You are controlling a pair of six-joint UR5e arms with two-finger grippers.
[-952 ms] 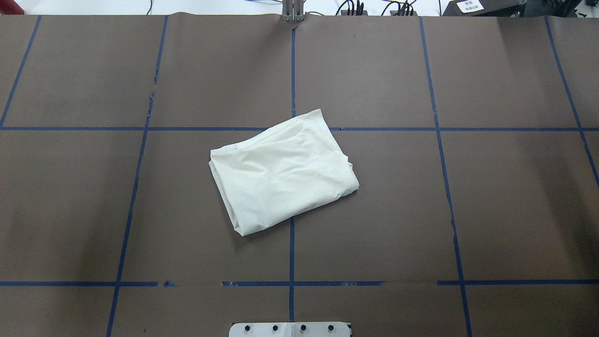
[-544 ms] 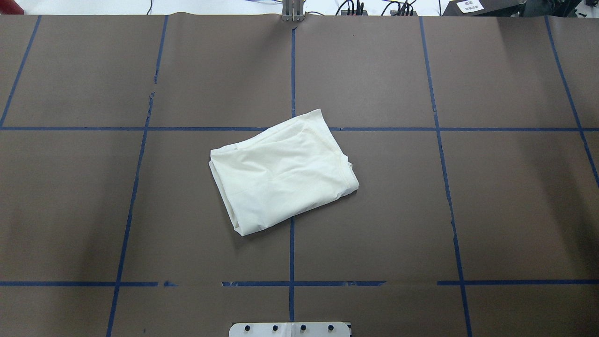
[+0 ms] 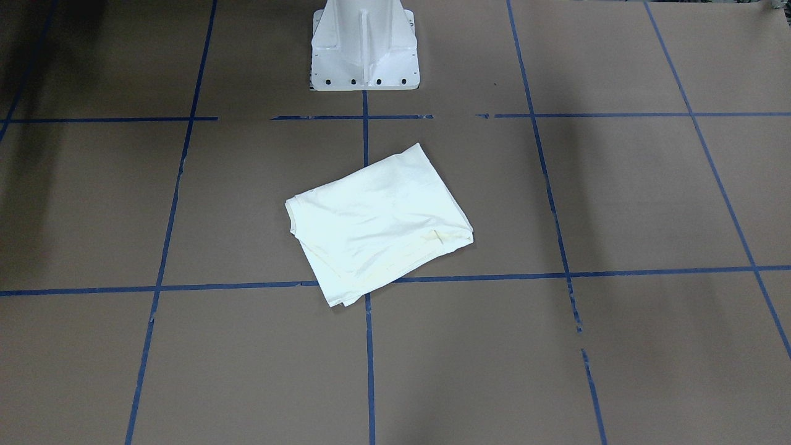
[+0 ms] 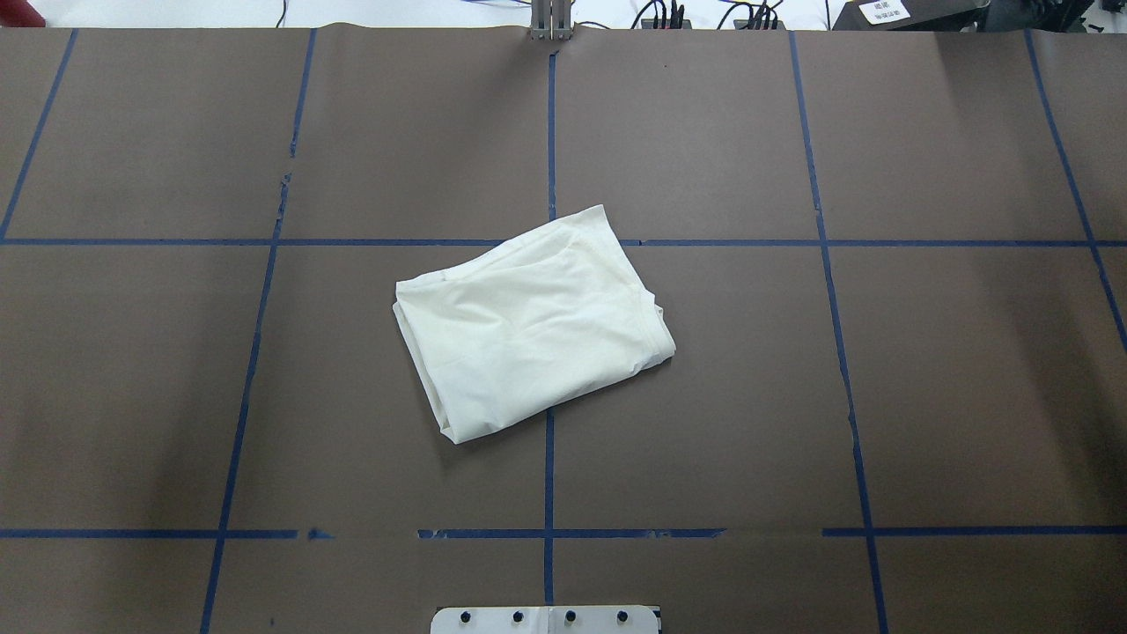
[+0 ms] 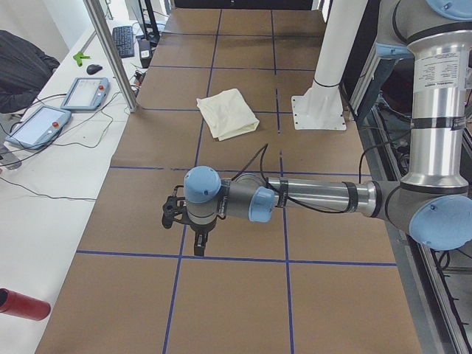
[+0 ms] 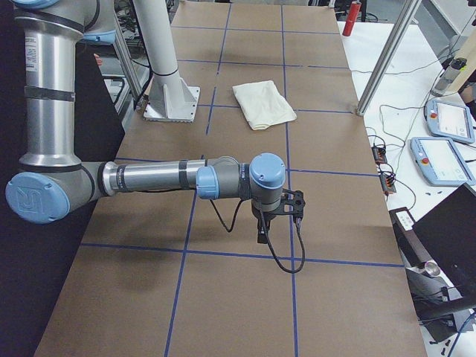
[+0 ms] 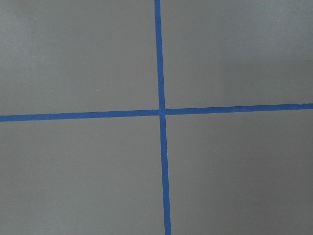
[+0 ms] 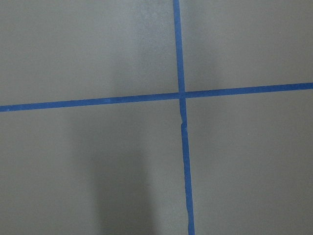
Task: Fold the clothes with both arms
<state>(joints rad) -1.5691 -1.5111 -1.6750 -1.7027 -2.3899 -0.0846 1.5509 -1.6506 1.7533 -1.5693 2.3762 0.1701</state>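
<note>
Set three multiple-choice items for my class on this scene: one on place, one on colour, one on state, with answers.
1. Where on the table does the shirt lie? A at a corner; B near the middle, across tape lines; C hanging off an edge.
2. What colour are the tape lines? A yellow; B white; C blue.
3. How is the shirt? A folded compactly; B spread flat, sleeves out; C balled up.
Answers: 1 B, it covers the centre line; 2 C, the grid is blue; 3 A, layered edges, no sleeves out.
</note>
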